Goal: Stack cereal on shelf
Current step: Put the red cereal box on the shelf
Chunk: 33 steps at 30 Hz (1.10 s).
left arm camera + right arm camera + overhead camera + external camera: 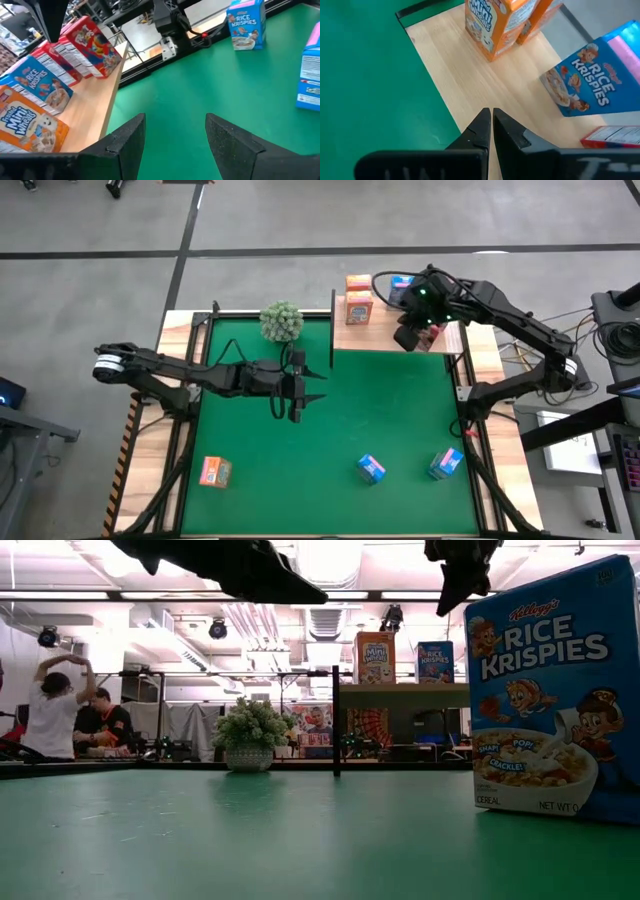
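Right tool [491, 120] of mine hangs clenched and empty over the shelf [385, 338] at the desk's far right corner. Left tool [300, 387], released at mid-desk, is nearer the blue cereal boxes [371, 469] along the near edge.

Green mat [330, 430], light wooden shelf [470, 75], orange cereal boxes [358, 298], blue cereal boxes [371, 469], red box [95, 45]

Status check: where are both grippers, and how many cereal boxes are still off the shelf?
Right gripper shut, empty, above shelf. Left gripper open, empty, mid-mat. Three boxes on mat: orange, two blue. Nothing blocking.
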{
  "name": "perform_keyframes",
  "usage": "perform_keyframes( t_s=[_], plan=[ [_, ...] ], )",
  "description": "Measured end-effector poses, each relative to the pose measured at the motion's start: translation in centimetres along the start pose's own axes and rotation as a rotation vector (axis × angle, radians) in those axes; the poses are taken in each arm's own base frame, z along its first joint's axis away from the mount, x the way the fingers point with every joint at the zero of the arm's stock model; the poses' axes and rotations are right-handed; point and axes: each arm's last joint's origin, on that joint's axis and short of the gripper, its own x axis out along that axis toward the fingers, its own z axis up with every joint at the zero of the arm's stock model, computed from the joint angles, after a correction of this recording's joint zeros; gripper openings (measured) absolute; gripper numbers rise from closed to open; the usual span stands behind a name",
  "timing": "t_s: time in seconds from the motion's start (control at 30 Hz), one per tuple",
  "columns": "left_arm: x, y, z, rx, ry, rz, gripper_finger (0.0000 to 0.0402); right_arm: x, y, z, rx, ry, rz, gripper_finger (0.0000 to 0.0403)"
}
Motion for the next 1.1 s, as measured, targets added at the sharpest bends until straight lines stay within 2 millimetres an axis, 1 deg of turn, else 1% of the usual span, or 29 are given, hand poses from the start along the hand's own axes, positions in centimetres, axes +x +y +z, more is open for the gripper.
perform_keyframes(
  t_s=[0.2, 0.3, 0.37, 0.43, 0.6, 0.87, 1.1],
  plan=[
    [-0.1, -0.4, 0.0, -0.040, 0.009, -0.021, 0.0190, -0.1, 0.1, -0.9, 0.099, 0.089, -0.005, 0.0009],
    [-0.1, -0.5, -0.2, -0.050, 0.028, -0.031, 0.0190, -0.1, -0.1, -1.3, 0.105, 0.131, -0.097, 0.0009],
    [-0.1, -0.6, -0.2, -0.054, 0.033, -0.033, 0.0190, -0.2, -0.4, -1.3, 0.098, 0.128, -0.179, 0.0009],
    [-0.1, -0.5, -0.2, -0.053, 0.033, -0.032, 0.0190, -0.2, -0.5, -1.2, 0.088, 0.119, -0.214, 0.0009],
    [-0.1, -0.5, -0.2, -0.034, 0.032, -0.032, 0.0190, -0.2, -0.5, -1.2, 0.086, 0.112, -0.206, 0.0009],
    [0.0, -0.4, -0.1, 0.037, 0.017, -0.022, 0.0190, -0.2, -0.3, -1.8, 0.093, 0.172, -0.176, 0.0009],
    [0.0, -0.1, -0.2, 0.083, 0.016, -0.012, 0.0190, -0.3, -0.3, -1.8, 0.021, 0.179, -0.167, 0.0009]
  ],
)
